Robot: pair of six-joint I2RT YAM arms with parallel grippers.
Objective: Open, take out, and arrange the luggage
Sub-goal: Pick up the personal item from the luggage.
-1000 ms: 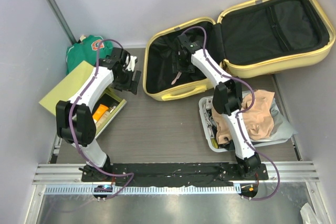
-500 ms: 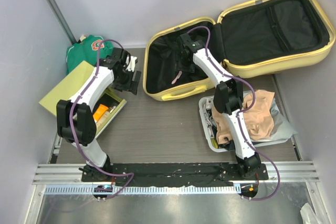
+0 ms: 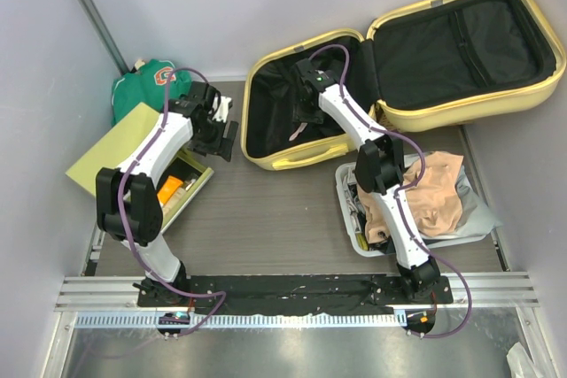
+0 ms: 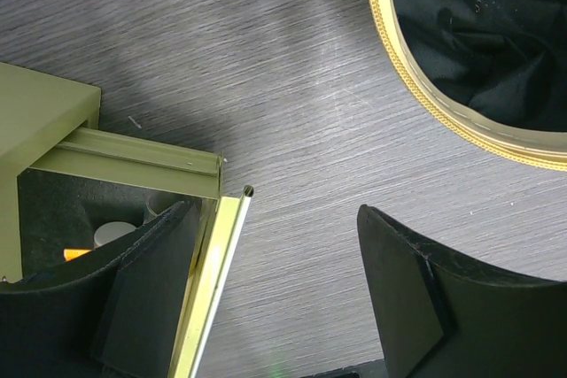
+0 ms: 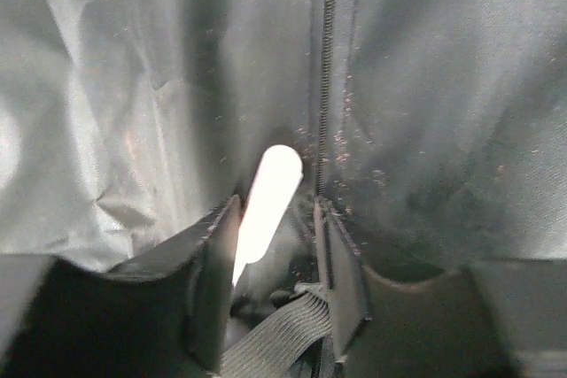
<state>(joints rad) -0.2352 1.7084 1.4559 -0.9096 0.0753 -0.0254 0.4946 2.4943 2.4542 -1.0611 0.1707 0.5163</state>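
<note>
The luggage [image 3: 306, 157] lies open at the far right of the tabletop [image 3: 266, 219], its lid tipped back to the right. The right gripper [image 5: 275, 210] is down inside the left half, its jaws still part open and closing around a pale strip [image 5: 270, 188], not yet pinching it. The left gripper [image 4: 279, 210] hangs wide open and empty between the yellow-green box [image 4: 44, 112] and the luggage.

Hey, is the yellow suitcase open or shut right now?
Open. The luggage has its lid swung back to the right, black lining exposed, and the right tool reaches inside it.
</note>
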